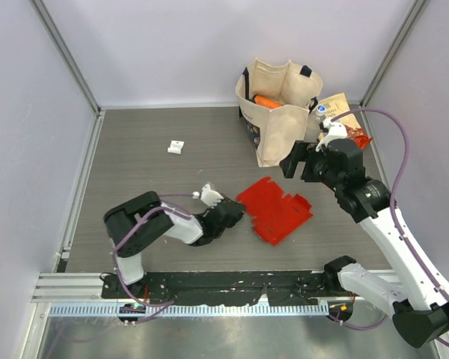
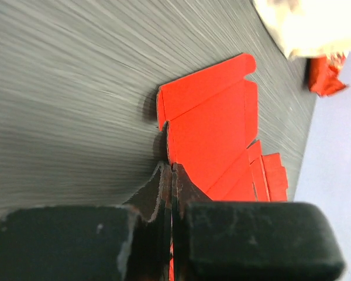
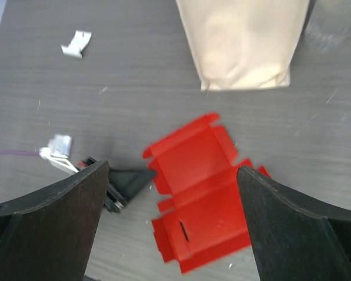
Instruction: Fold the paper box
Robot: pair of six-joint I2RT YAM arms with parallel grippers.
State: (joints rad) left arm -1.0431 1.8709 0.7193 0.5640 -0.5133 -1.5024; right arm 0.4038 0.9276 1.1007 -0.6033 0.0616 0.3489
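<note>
Paper box [image 1: 275, 211]: flat sheet, stretched rightward from the left gripper [image 2: 171, 175], by which its nearest edge is seemingly pinched; right gripper [image 3: 171, 168] held apart overhead, farther off.

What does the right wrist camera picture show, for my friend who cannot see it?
A flat red paper box lies on the grey table, framed by the open right gripper. The shut left gripper pinches one edge of it. A beige tote bag stands behind it.
</note>
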